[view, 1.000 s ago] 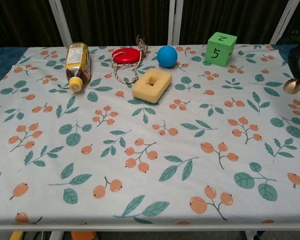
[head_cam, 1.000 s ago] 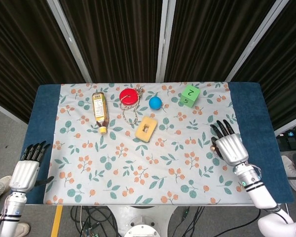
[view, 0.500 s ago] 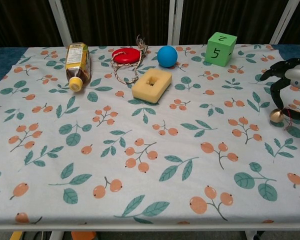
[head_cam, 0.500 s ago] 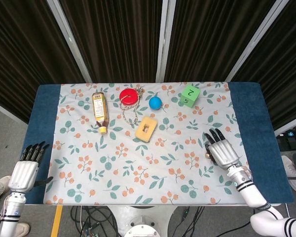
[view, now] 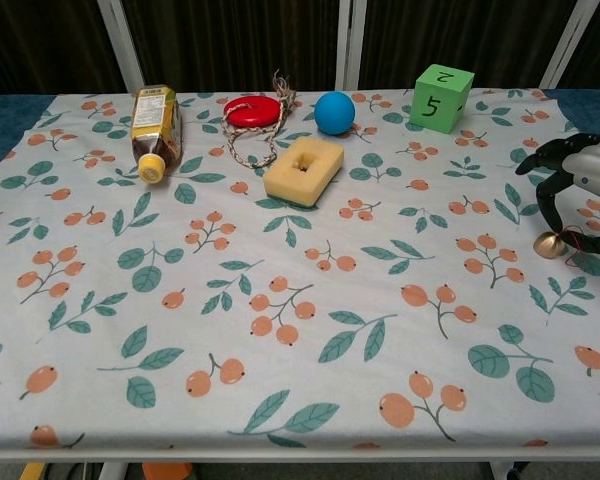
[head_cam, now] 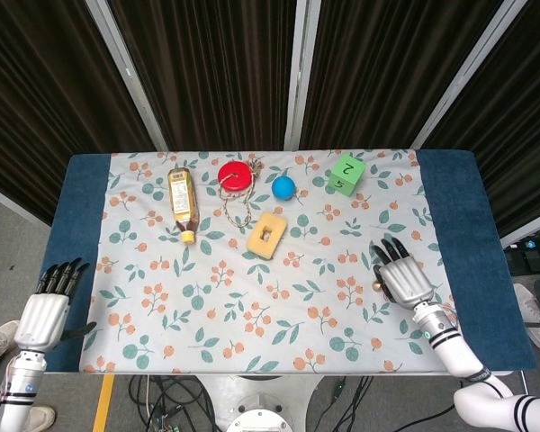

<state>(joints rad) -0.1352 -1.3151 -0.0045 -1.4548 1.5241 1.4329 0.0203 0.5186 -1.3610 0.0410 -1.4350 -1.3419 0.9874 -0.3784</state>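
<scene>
Right hand (head_cam: 403, 278) holding a small gold bell over floral cloth (head_cam: 252, 306)

Green numbered cube (head_cam: 346, 173), upright near the cloth's far edge, beside a blue ball (head_cam: 283, 187)

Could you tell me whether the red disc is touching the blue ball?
Apart. The chest view shows a strip of flowered cloth between the red disc and the blue ball; the head view shows the same gap.
</scene>
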